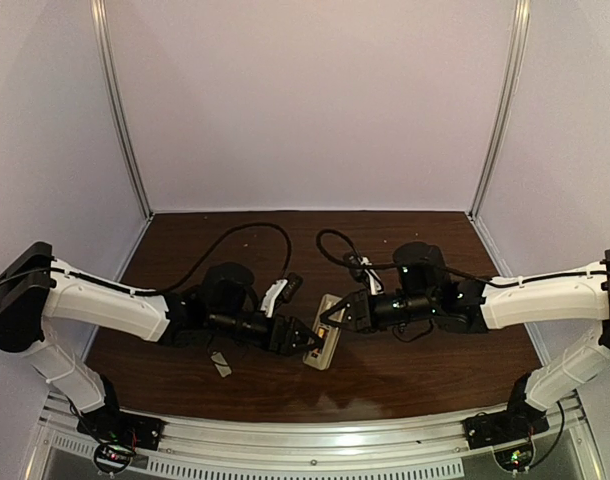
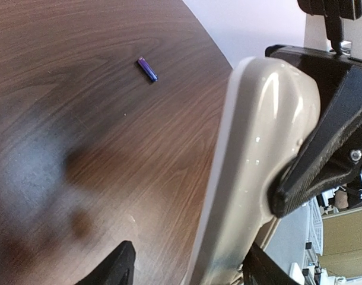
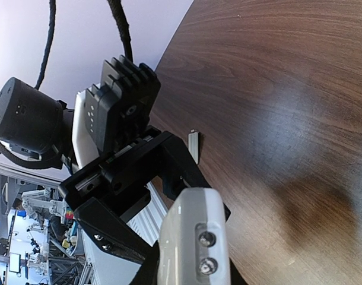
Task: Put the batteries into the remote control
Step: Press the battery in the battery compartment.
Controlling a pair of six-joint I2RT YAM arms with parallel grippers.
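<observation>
The remote control (image 1: 323, 355) is at mid-table, beige-grey back showing, between both grippers. My right gripper (image 1: 337, 318) is shut on the remote; in the right wrist view its (image 3: 196, 274) dark fingers flank the remote's end (image 3: 193, 237), which has two infrared LEDs. My left gripper (image 1: 303, 340) is open; in the left wrist view its (image 2: 190, 266) fingers straddle the remote (image 2: 258, 148), the left finger clear of its edge. An orange spot (image 1: 319, 337) shows on the remote; I cannot tell if it is a battery. One slim battery (image 2: 148, 69), looking purple-blue here, lies on the table.
A small flat grey cover piece (image 1: 221, 365) lies on the table near the front left, also in the right wrist view (image 3: 194, 145). Black cables (image 1: 247, 236) loop over the back of the dark wooden table (image 1: 435, 370). White walls enclose three sides.
</observation>
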